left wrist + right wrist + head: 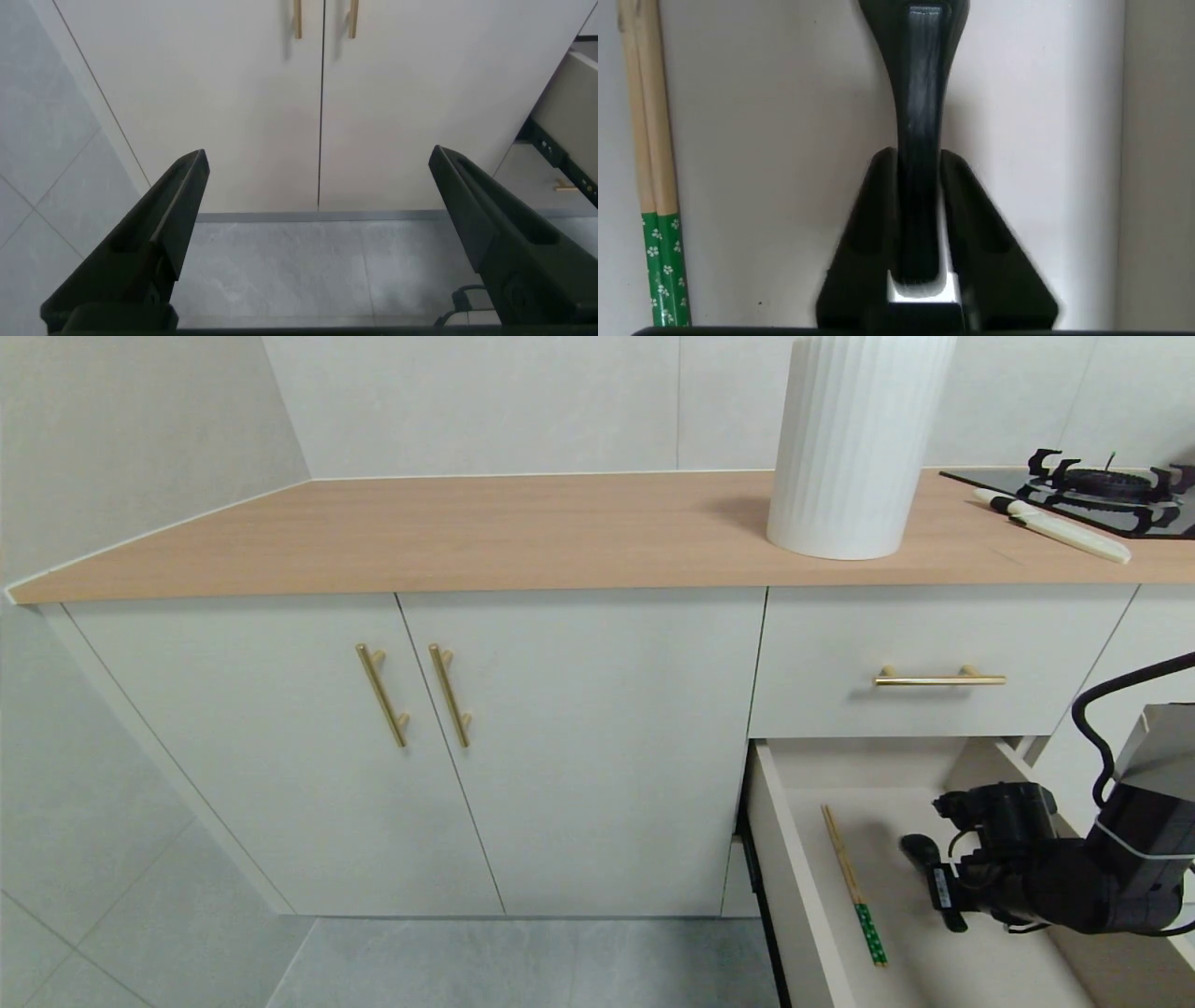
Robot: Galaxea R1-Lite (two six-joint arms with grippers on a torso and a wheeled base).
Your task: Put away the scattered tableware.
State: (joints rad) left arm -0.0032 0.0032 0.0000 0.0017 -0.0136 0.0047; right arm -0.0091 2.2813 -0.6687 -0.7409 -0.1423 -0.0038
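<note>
A black spoon (920, 850) lies inside the open drawer (782, 859), and my right gripper (952, 889) is opening around its handle. The right wrist view shows the spoon's handle (920, 84) between the opening fingers (868, 215) of that gripper (920, 187), on the drawer floor. A pair of wooden chopsticks with green tips (854, 889) lies along the drawer floor, to the left of the spoon (652, 187). A white knife (1060, 529) rests on the counter by the stove. My left gripper (318, 163) is open and holds nothing, facing the cabinet doors above the floor.
A tall white ribbed container (854, 448) stands on the wooden counter (467, 532). A black gas stove (1111, 490) sits at the far right. A shut drawer with a gold handle (938, 679) is above the open one. Two cabinet doors with gold handles (415, 695) are on the left.
</note>
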